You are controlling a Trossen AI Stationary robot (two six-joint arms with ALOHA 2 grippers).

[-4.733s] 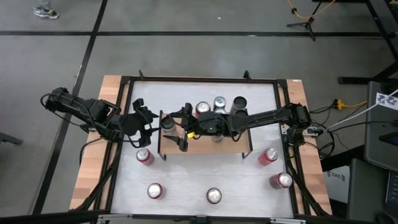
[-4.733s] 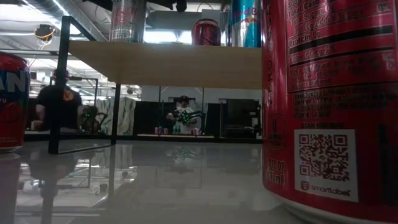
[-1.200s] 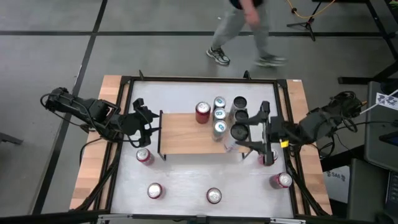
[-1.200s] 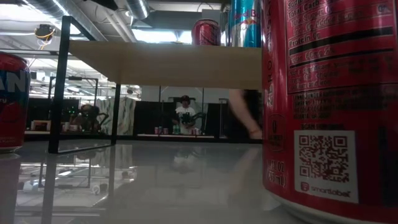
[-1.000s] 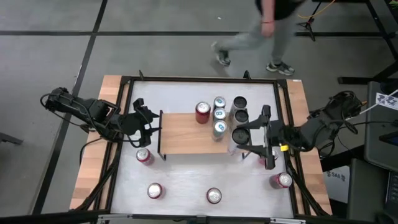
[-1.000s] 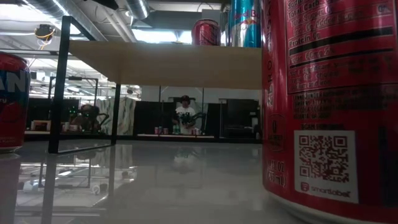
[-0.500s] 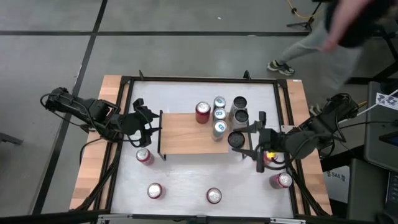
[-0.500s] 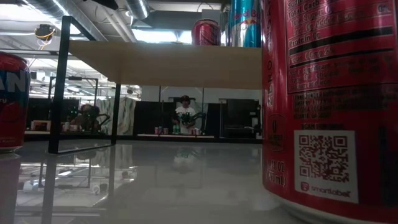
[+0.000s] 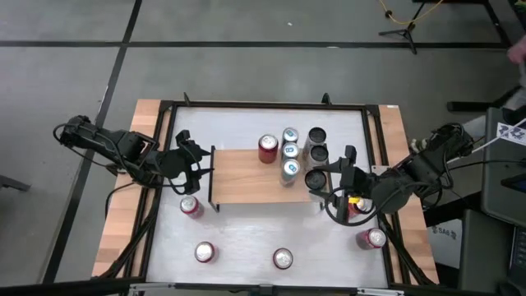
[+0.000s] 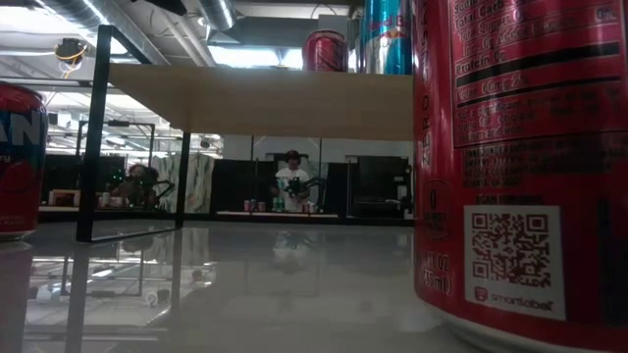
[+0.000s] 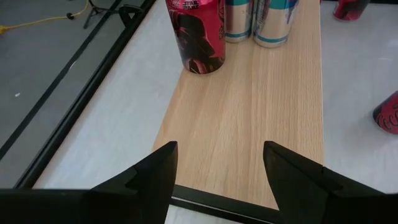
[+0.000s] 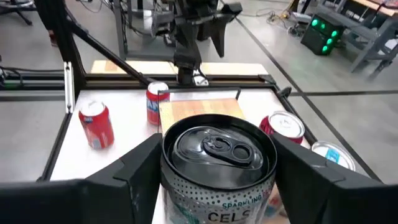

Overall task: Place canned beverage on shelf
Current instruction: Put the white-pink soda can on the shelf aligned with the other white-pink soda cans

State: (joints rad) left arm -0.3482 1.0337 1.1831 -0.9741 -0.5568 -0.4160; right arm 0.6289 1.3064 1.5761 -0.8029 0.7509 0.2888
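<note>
1. the shelf (image 9: 246,177) stands mid-table, a light wooden board on thin black legs. six cans stand on its far right part: a red one (image 9: 267,149), three silver-topped ones in a row (image 9: 289,153), and two dark-topped ones (image 9: 316,145) behind the right end, though from above i cannot tell which of the dark pair stand on the board.
2. a seventh can, black-topped (image 9: 315,180), sits between the fingers of the right gripper (image 9: 320,182) at the shelf's right edge. the right wrist view shows both fingers close against its sides (image 12: 219,163), so the gripper is pinching this can.
3. five red cans stand on the white table (image 9: 246,238) off the shelf: one by the shelf's left front leg (image 9: 191,205), two along the near edge (image 9: 205,252) (image 9: 282,259), and two on the right (image 9: 374,238), one of them half hidden under the right arm.
4. the left gripper (image 9: 200,160) waits at the shelf's left end, fingers spread with nothing between them; its wrist view shows bare board between the fingertips (image 11: 217,168).
5. only the low view shows the shelf's underside (image 10: 260,98) and a big red can (image 10: 520,157) filling its right side, blocking much of the table.
6. only the left wrist view shows the print on the red can on the shelf (image 11: 198,31).
7. in the low view a person (image 10: 291,181) is seated far behind the table.
</note>
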